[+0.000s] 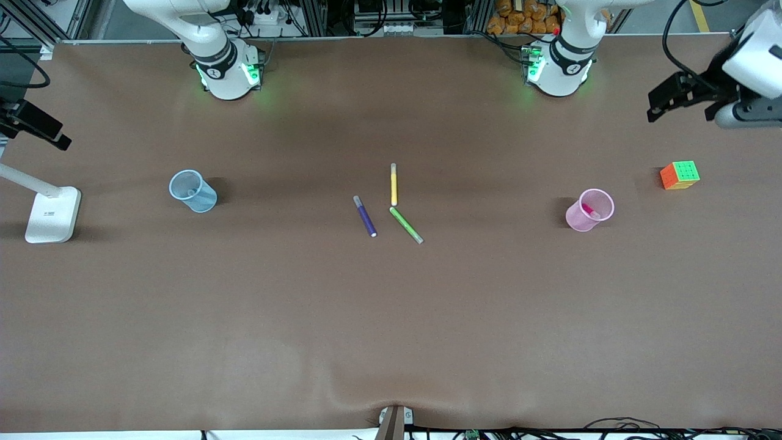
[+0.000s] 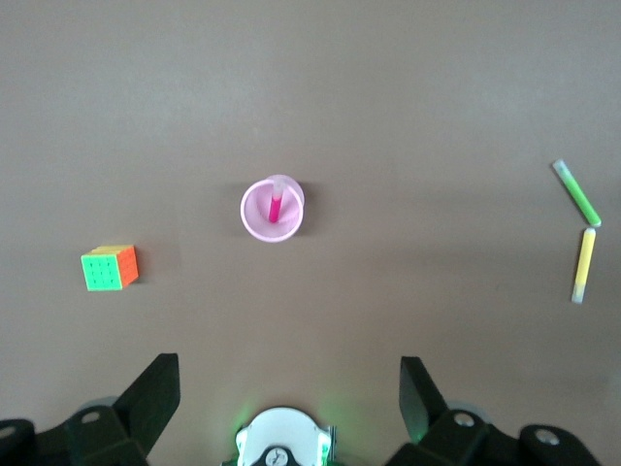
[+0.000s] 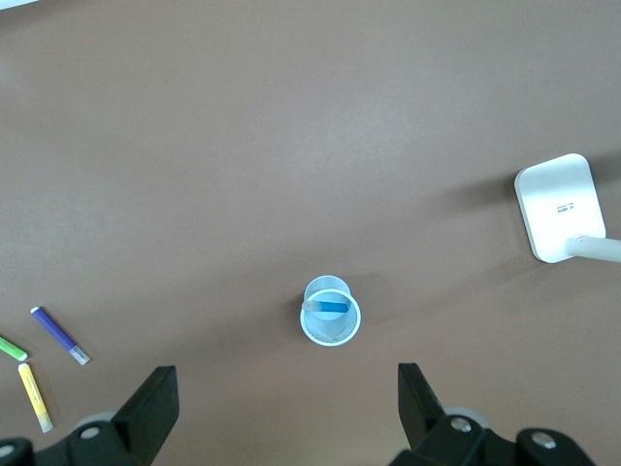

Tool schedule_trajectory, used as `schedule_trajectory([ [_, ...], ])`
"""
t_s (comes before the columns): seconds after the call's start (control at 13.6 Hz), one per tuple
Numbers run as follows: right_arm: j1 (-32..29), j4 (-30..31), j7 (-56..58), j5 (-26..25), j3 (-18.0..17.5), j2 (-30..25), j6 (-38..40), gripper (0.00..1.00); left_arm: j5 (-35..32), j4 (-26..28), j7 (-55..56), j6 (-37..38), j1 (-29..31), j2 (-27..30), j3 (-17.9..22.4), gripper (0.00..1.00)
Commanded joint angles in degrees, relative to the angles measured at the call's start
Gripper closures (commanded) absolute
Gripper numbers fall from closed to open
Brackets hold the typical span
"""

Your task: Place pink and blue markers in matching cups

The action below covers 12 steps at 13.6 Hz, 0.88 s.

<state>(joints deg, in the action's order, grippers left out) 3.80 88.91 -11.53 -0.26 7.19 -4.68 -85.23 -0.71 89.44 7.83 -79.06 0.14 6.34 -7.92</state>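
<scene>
The light pink cup (image 1: 589, 209) stands upright toward the left arm's end of the table, with the pink marker (image 1: 591, 212) standing inside it. Both also show in the left wrist view, the cup (image 2: 273, 210) and the marker (image 2: 275, 206). The light blue cup (image 1: 192, 191) stands toward the right arm's end and holds the blue marker (image 3: 330, 306). The cup also shows in the right wrist view (image 3: 330, 313). My left gripper (image 2: 288, 369) is open and empty, high over the table near its base (image 1: 678, 101). My right gripper (image 3: 286, 374) is open and empty, high over the table.
A dark purple marker (image 1: 365, 216), a yellow marker (image 1: 394, 184) and a green marker (image 1: 406, 225) lie together mid-table. A colourful cube (image 1: 680, 175) sits beside the pink cup. A white lamp base (image 1: 54, 214) stands at the right arm's end.
</scene>
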Motion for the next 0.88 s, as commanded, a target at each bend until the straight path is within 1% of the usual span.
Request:
schedule_trajectory([
  [0.0,-0.11,-1.45,-0.60,-0.89,-0.07,0.82,0.77,0.00,-0.07,2.75,-0.45,0.66,-1.19,2.00,1.24,0.00],
  [0.07,-0.28,-1.54,-0.43,-0.80,-0.07,0.90,0.51,0.00,-0.17,3.63,-0.45,0.57,-2.07,2.53,2.20,0.00],
  [0.15,-0.20,-1.72,-0.51,-0.71,-0.07,0.90,0.59,0.00,-0.08,4.34,-0.45,0.05,-2.69,3.06,4.56,0.00],
  [0.37,-0.02,-2.15,-0.51,-0.71,-0.07,1.34,0.59,0.00,0.10,6.27,-0.63,-2.84,-2.08,4.20,4.93,0.00],
  [0.66,-0.02,-2.95,-0.51,-0.97,0.01,2.22,0.77,0.00,0.27,5.49,-0.63,-3.29,-1.99,4.03,5.19,0.00],
  [0.81,0.07,-4.61,-0.51,-0.89,-0.07,3.27,1.03,0.00,0.27,4.87,-0.63,-3.21,-1.29,3.68,5.63,0.00],
])
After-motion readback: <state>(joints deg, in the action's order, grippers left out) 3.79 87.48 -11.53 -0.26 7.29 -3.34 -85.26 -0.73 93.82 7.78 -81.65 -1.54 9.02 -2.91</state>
